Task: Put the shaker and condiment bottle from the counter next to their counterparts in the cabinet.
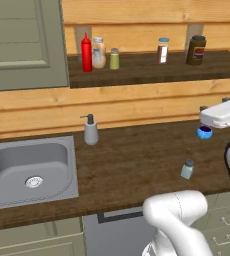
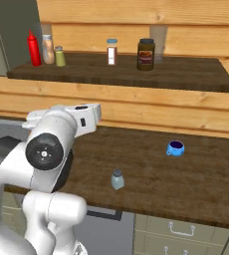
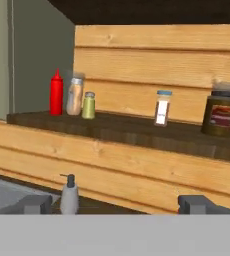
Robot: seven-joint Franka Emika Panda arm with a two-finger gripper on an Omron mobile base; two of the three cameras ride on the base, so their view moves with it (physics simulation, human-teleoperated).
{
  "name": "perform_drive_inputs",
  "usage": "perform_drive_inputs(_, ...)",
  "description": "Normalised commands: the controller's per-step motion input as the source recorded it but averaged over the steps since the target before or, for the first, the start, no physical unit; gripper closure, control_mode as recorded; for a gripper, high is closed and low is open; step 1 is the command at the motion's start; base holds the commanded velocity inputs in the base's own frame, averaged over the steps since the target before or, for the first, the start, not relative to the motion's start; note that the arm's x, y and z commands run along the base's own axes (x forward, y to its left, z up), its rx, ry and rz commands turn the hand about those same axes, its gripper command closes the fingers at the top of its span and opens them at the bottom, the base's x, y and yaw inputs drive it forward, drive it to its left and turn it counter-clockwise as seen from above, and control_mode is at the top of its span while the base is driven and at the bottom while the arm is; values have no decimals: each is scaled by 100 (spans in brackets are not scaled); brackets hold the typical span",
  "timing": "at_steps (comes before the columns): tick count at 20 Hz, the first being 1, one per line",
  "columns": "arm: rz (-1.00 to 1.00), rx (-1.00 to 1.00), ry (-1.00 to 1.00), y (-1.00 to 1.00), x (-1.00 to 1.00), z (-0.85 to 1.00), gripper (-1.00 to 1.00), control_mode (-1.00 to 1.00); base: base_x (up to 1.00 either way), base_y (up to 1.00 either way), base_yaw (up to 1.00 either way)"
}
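The slim red condiment bottle (image 1: 86, 52) (image 2: 34, 49) (image 3: 56, 93) stands on the cabinet's dark shelf (image 1: 162, 71), at its left end. It is right beside the counterparts, a peach bottle (image 1: 99, 52) (image 3: 74, 96) and a yellow-green shaker (image 1: 114, 59) (image 3: 89, 105). The pale blue-grey shaker (image 1: 187, 169) (image 2: 117, 180) stands upright on the dark wooden counter (image 1: 132, 165) near its front edge. My gripper (image 3: 116, 206) is open and empty, raised above the counter and facing the shelf, well apart from both.
A grey pump soap dispenser (image 1: 90, 130) (image 3: 69, 195) stands by the steel sink (image 1: 7, 195) at the left. A small blue cup (image 1: 204, 132) (image 2: 175, 148) sits at the counter's right. A blue-capped jar (image 1: 162, 50) and a dark jar (image 1: 196, 50) stand on the shelf. The cabinet door (image 1: 24, 45) is closed at the left.
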Motion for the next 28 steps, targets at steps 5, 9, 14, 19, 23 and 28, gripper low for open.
perform_drive_inputs(5, 3, -34, 0, -68, 0, -100, -100, -100, 0, 0, 0)
perform_drive_inputs(9, 10, -24, 0, -86, 0, -99, -100, -100, 0, 0, 0)
perform_drive_inputs(14, 8, -24, -5, -55, 33, -100, -100, -100, 0, 0, 0)
perform_drive_inputs(19, 10, -2, -1, -39, 71, -66, -100, -100, 0, 0, 0)
perform_drive_inputs(23, 16, 0, 0, -53, 46, -55, -100, -100, 0, 0, 0)
perform_drive_inputs(28, 23, 0, -13, -47, 0, -62, -100, -100, 0, 0, 0)
